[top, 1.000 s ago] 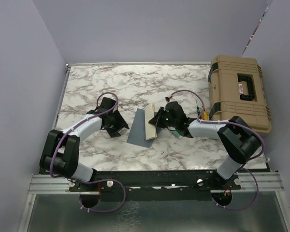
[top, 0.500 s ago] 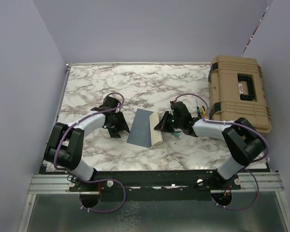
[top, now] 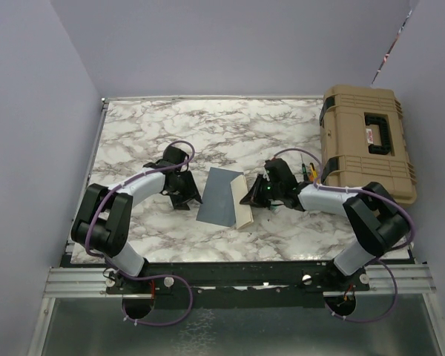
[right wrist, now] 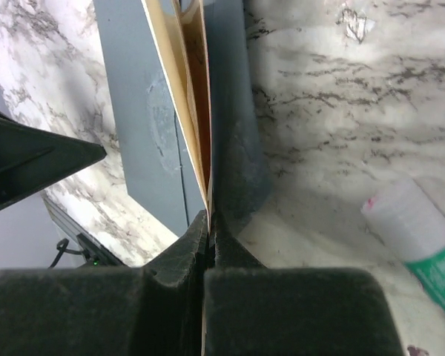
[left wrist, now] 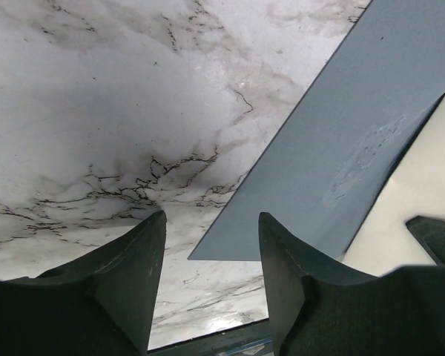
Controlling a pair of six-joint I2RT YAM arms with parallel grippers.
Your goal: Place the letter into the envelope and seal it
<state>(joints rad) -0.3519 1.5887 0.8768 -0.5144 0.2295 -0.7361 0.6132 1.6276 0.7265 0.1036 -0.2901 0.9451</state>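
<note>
**Bimanual envelope-loading task, seen from the near table edge outward.** Both arms reach forward from their bases and bend inward, so the two wrists face each other across the paperwork at mid-table.

- **Left arm:** The left gripper [left wrist: 211, 222] sits low over the marble table [top: 133, 133] with its jaws partly apart and nothing held between them. The near left corner of the envelope [left wrist: 356, 141] shows between its two fingers, not gripped.
- **Right arm:** The right gripper [right wrist: 208, 222] is pinched fully together on the right-hand edge of the letter [right wrist: 187, 96], with the forearm lying low and nearly level.
- **Task objects:** The envelope lies flat, its long axis running near to far with a slight lean. The letter runs parallel to it along its right long edge, raised on edge and tilted rather than flat.
- **Critical relation:** The letter extends leftward from the right gripper towards the envelope, while the left gripper is the nearer one to the envelope's free left side. In the right wrist view, blue-grey paper shows on both sides of the sheet. Whether its edge has entered the pocket cannot be told.
- **Inferred next step:** Insertion probably needs the left gripper to steady the envelope while the right slides the sheet leftward.

A glue stick [right wrist: 423, 245] lies on the table just right of the right wrist. A tan tool case [top: 367, 141] stands at the far right.
</note>
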